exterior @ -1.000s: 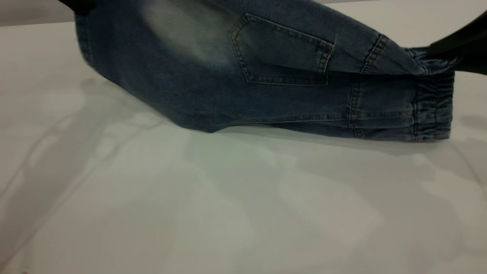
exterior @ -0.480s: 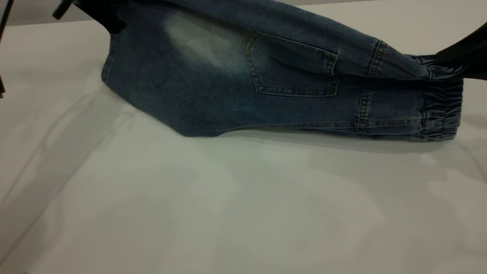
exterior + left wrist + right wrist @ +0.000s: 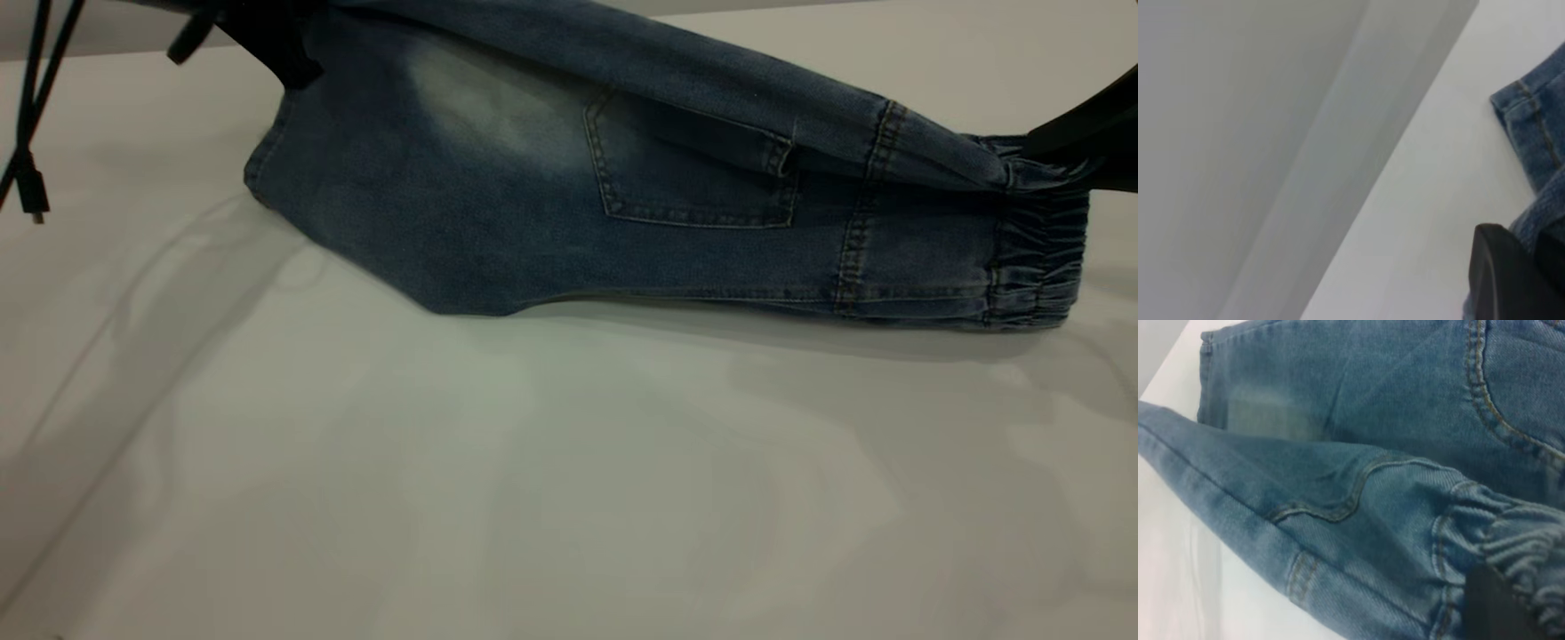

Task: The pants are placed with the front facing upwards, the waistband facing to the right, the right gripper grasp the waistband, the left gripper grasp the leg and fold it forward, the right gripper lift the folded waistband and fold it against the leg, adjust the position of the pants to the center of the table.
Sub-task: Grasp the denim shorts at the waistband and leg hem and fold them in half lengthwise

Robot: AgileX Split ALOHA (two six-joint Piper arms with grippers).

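Lying along the far edge of the surface (image 3: 569,498): pants (image 3: 551,222), long axis left-right | pinching the leg, raised, far-left: left gripper (image 3: 267,36) | clamping the waistband (image 3: 1036,258), far-right: right gripper (image 3: 1080,147)

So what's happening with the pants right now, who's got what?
Both arms are mid-fold on the denim pants. The left pincer holds one leg raised at the far left, so that layer slopes above the half lying on the table. The right pincer grips the top layer of the elastic waistband at the right. The back pocket faces the exterior camera. The lifted layer is not yet laid flat.
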